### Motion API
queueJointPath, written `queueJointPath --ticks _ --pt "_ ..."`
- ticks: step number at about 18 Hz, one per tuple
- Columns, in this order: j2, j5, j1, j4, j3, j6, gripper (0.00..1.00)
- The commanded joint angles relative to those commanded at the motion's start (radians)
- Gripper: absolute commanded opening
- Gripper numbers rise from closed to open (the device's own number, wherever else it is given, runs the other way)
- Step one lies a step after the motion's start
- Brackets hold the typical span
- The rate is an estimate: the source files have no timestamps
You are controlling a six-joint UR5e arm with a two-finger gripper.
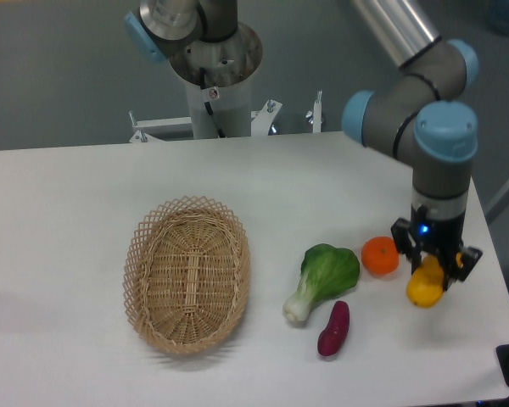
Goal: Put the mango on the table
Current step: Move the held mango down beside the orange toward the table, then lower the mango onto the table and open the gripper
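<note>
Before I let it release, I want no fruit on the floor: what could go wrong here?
The mango hangs in the gripper near the right edge of the table; being rounded, it may roll toward that edge once released. The tangerine sits close to its left, so it could get bumped and roll too.

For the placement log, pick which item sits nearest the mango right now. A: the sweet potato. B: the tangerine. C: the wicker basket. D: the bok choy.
B: the mango, held in the gripper with the jaws closed on it, hangs just right of and slightly below the tangerine; the bok choy, sweet potato and basket all lie farther left.
</note>
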Motion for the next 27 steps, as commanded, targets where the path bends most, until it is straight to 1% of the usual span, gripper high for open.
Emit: queueJointPath --ticks 8,10,13,16,17,19,20,22,23,27 --pt "-0.046 0.002 -0.035 0.003 -0.024 -0.006 0.44" --pt "-0.049 0.002 -0.037 0.005 -0.04 -0.005 0.45" --pt "-0.052 0.002 -0.038 0.005 -0.043 -0.005 0.45" --pt "-0.051 0.002 -0.038 0.006 -0.067 0.003 0.45" --pt "-0.048 0.003 -0.038 0.008 -0.071 0.006 0.47" --pt "-0.049 0.003 -0.038 0.006 -0.061 0.008 0.61" --pt "-0.049 0.003 -0.038 0.008 -0.061 0.008 0.64" --pt "-0.046 0.003 -0.038 0.008 -0.057 0.005 0.92" --pt "-0.045 0.003 -0.038 0.008 -0.06 0.003 1.0" --pt "-0.032 0.003 -0.037 0.006 -0.057 -0.006 1.0"
